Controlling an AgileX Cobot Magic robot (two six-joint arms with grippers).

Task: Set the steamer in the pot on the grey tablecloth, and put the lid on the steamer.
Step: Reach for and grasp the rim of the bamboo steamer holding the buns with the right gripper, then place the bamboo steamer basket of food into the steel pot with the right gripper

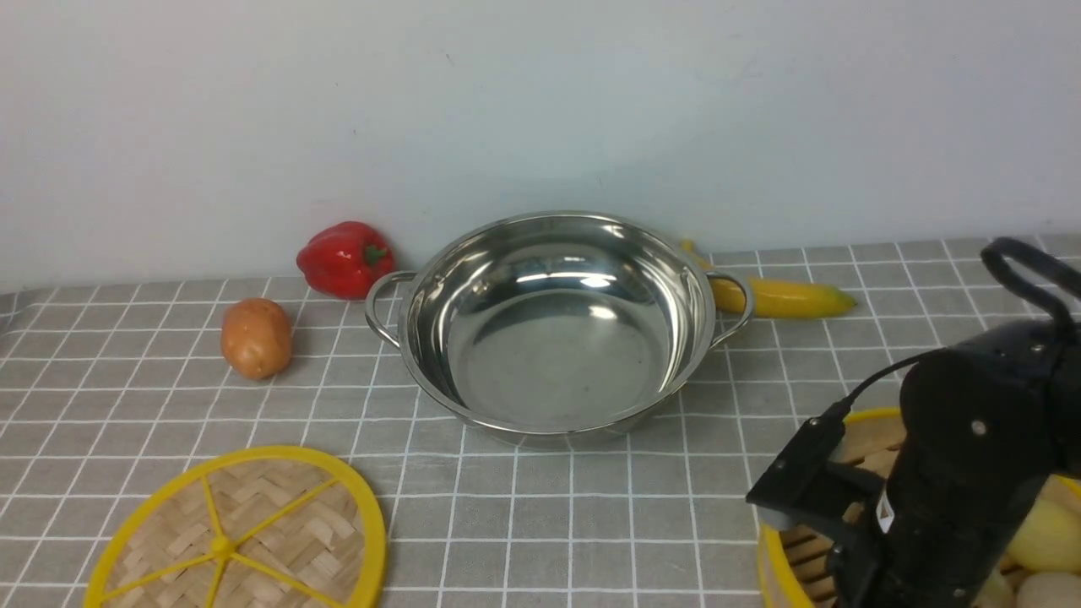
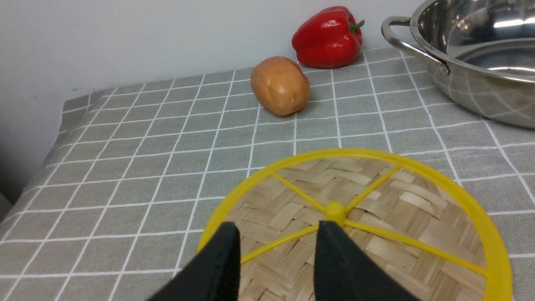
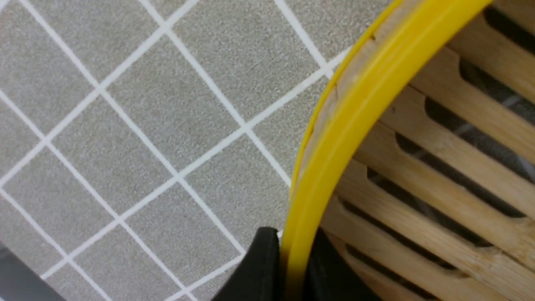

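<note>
The shiny steel pot (image 1: 553,363) stands empty at the middle back of the grey tablecloth (image 1: 591,523); its handle and wall show in the left wrist view (image 2: 480,75). The lid (image 1: 253,523) lies flat at the front left. My left gripper (image 2: 278,228) hovers part open short of the lid (image 2: 376,217). The steamer (image 1: 773,574) sits at the front right, mostly hidden by my right arm (image 1: 963,473). My right gripper (image 3: 294,234) is shut on the steamer's (image 3: 439,167) yellow rim, one finger outside and one inside the wall.
A red pepper (image 1: 344,258) and a potato (image 1: 256,338) lie left of the pot, a banana (image 1: 785,297) behind its right handle. Pale round items (image 1: 1047,532) sit inside the steamer. A white wall closes the back.
</note>
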